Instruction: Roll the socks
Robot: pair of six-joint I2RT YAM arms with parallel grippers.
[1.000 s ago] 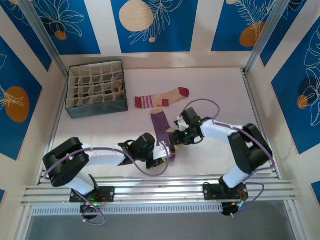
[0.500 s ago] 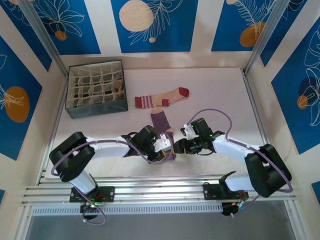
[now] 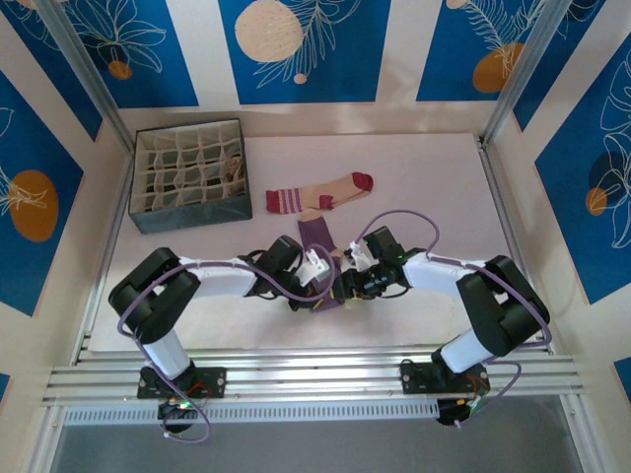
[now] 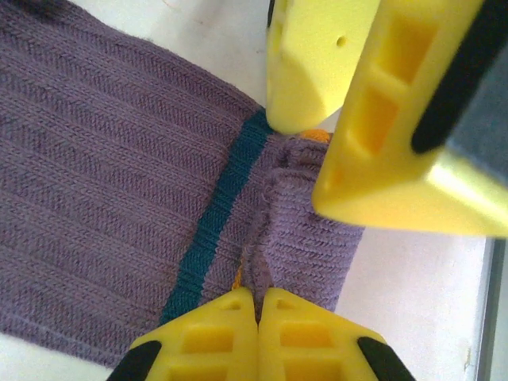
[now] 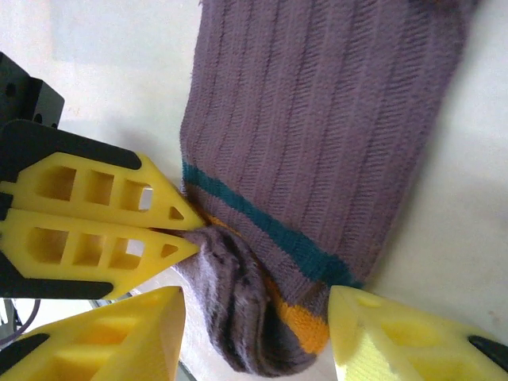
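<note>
1. The purple sock (image 3: 315,235) lies lengthwise near the middle of the bench (image 3: 434,187), between the two arms. Its near end, marked by a teal stripe and an orange edge, is bunched into a fold.
2. The left gripper (image 4: 258,300) is clenched on that fold. Its yellow fingertips are pressed together with purple fabric pinched between them, and the right wrist view shows the same pinch from the side.
3. The right gripper (image 5: 258,305) is released, its jaws standing apart on either side of the bunched end. One fingertip sits by the teal stripe and the other on the fold, close to the left gripper.
4. A second ago the left gripper was at the sock's near tip. It has since moved up the bench, and less of the sock's length now shows ahead of it.
5. A second ago the right gripper was beside the middle of the sock. Half a second ago it had dropped to the near end with its arm stretched out to the right. It is still at that end, but the forearm has drawn back in.
6. The tan sock (image 3: 320,190), with a dark-red toe and striped cuff, lies flat just beyond the purple sock's far end. The divided organiser box (image 3: 187,182) sits at the far left. Neither has moved.
</note>
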